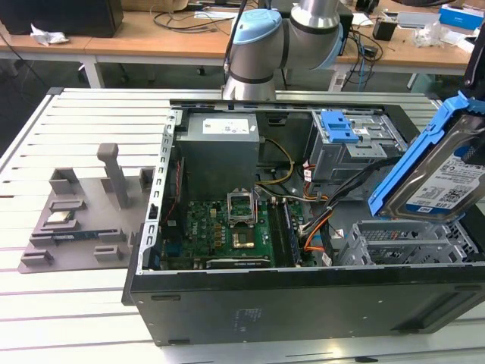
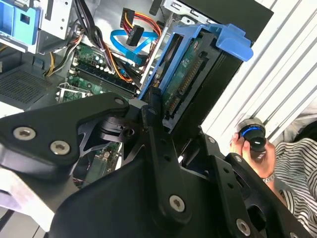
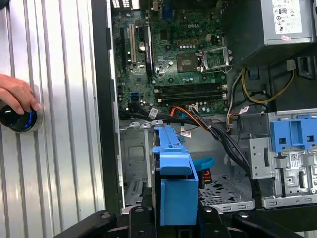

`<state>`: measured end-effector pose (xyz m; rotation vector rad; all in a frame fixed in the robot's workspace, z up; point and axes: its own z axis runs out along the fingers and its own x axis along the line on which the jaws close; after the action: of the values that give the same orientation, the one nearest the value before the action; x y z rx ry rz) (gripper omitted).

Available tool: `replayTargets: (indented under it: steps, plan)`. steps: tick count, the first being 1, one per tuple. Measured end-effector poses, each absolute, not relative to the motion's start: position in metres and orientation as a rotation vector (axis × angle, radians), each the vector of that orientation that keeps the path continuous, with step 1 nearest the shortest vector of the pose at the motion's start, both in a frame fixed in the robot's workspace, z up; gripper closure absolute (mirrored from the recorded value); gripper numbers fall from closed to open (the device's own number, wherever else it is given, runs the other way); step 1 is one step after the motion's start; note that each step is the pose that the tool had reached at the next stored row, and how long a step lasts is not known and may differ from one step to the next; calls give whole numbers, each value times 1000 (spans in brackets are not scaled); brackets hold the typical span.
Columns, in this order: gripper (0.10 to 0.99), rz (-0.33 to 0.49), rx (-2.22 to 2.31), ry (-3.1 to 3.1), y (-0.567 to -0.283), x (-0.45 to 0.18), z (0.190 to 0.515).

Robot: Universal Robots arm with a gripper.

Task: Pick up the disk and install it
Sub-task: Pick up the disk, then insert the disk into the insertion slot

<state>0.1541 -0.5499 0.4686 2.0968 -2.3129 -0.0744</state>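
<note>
The disk point(image 1: 438, 182), a silver-grey hard drive in a bright blue bracket, hangs tilted in the air over the exterior view's right end of the open computer case point(image 1: 303, 307). In both wrist views my gripper point(image 2: 166, 116) point(image 3: 174, 212) is shut on one end of the disk point(image 2: 190, 69) point(image 3: 173, 171). Below the disk lies a grey metal drive bay point(image 1: 409, 244) point(image 3: 136, 163) in the case's corner, and the disk is apart from it.
A drive cage with a blue latch point(image 1: 341, 127) and bundled cables point(image 1: 333, 199) sit beside the bay. The motherboard point(image 1: 227, 227) covers part of the case floor. A grey parts fixture point(image 1: 76, 224) lies outside the case. A person's hand point(image 3: 17, 94) rests on a round controller point(image 2: 252, 138).
</note>
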Motion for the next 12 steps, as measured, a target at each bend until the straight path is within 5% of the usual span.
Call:
replayTargets:
  steps: [12]
  plan:
    - [722,-69,2135,-2273,-550,155,462]
